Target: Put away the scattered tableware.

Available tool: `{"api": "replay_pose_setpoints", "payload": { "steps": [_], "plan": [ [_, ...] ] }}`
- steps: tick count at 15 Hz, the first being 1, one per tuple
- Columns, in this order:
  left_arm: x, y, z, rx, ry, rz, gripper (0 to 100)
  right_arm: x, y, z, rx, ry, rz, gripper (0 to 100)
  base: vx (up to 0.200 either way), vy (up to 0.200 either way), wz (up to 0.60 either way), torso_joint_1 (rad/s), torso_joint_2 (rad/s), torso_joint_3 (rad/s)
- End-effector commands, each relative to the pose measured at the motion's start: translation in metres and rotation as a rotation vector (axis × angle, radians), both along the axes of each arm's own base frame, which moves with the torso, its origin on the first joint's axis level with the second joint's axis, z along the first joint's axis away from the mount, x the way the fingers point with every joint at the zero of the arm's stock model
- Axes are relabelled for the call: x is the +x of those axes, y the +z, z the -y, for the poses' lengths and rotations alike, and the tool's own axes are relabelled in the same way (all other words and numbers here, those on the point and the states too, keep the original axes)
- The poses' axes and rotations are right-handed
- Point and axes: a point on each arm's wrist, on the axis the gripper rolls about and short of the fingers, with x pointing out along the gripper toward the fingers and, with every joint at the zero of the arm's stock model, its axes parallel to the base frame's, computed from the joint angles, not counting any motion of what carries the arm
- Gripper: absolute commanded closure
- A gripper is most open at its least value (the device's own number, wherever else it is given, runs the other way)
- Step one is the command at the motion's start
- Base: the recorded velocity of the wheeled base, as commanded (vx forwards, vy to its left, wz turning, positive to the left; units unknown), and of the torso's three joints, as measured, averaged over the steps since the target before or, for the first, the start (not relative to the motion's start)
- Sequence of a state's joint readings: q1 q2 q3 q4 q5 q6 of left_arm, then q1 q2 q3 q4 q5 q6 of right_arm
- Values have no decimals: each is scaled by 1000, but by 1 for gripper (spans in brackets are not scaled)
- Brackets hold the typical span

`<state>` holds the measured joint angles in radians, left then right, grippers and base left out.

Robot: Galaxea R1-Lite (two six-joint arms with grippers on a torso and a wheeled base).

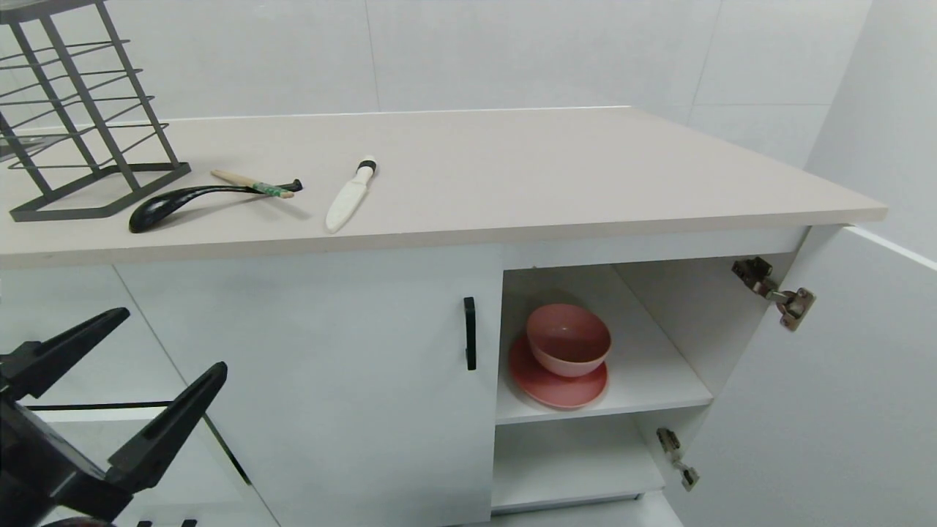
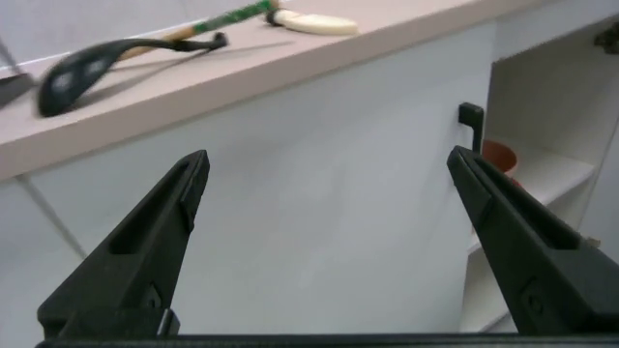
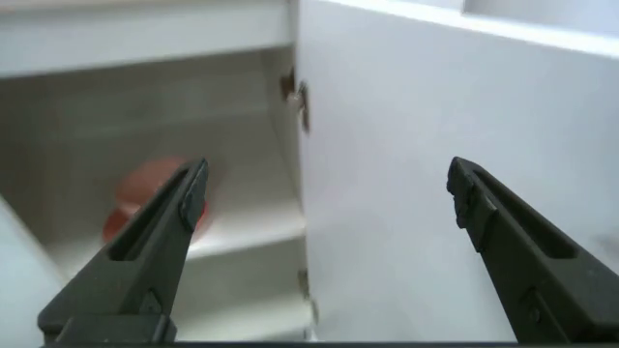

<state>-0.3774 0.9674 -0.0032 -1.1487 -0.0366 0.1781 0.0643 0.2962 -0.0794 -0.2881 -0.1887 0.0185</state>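
1. Left claw (image 2: 329,158) spread wide, empty, low in front of the closed cabinet door (image 1: 329,380).
2. Right claw (image 3: 327,169) spread, empty, facing the open cabinet compartment.
3. Pink bowl (image 1: 569,338) sits on pink plate (image 1: 560,389) on upper shelf (image 1: 659,366) inside.
4. On table (image 1: 549,168): black spoon (image 1: 165,205), wooden chopsticks (image 1: 249,181) across its handle, white knife (image 1: 350,196) near; wire rack (image 1: 80,124) at left end.

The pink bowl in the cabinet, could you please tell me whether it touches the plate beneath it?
Touching. The head view shows the pink bowl sitting directly on the plate, with no gap visible between them.
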Motion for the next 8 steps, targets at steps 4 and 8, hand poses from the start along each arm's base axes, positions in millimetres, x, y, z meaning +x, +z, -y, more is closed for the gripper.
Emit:
{"api": "replay_pose_setpoints", "payload": {
  "steps": [4,8],
  "plan": [
    [-62,-5,-29,-39,174,79,0,-33,-19,-1,-9,13,191,0,0,0,0,0,0,0],
    [-91,-29,-33,-84,237,-10,0,-25,-46,-3,-11,76,18,0,0,0,0,0,0,0]
  ]
}}
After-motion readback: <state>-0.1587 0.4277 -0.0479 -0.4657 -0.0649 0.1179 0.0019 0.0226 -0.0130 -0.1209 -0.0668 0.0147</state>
